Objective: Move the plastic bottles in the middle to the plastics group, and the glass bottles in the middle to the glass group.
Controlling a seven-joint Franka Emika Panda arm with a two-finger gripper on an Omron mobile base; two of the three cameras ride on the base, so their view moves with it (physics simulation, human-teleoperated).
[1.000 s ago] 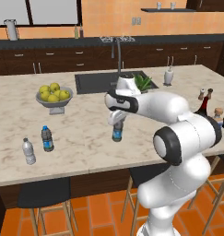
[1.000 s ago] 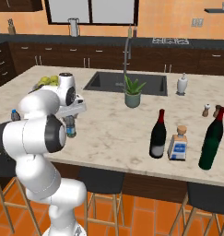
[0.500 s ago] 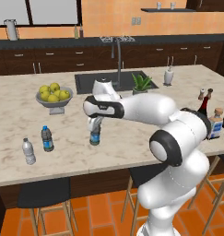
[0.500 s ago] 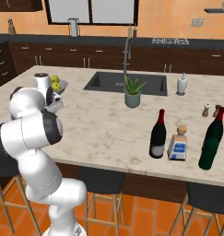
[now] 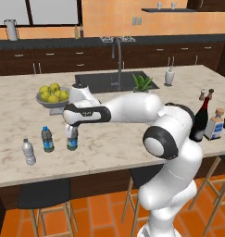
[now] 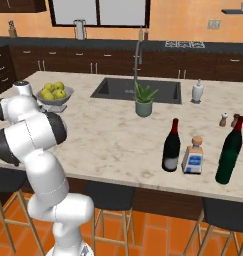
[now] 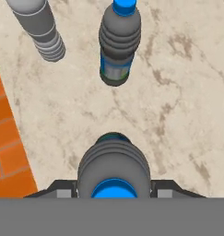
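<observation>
Pincer (image 5: 72, 132) closed around a small dark see-through water bottle (image 5: 72, 138), one finger on each side of the ribbed body just under the blue cap. Bottle stands upright at the left end of the marble surface (image 5: 114, 139); whether its base touches the stone or sits just above it, I cannot tell. In the hand view the same bottle (image 7: 113, 171) shows dark ribbed shoulders and a bright blue cap.

Just beside it on the left stands a second dark bottle (image 5: 47, 140) with blue cap and blue label band, seen in the hand view (image 7: 119, 44) with a pale strip under the blue band. Further left, near the surface edge, a clear grey bottle with white cap (image 5: 28, 152); its ribbed grey body (image 7: 39, 27) is cut off at the hand view's top.

At the right end, well apart: a tall dark wine bottle with reddish top (image 6: 171, 146), a squat pale bottle with tan cap (image 6: 194, 156) just beside it, and a dark green bottle (image 6: 229, 151) beyond.
</observation>
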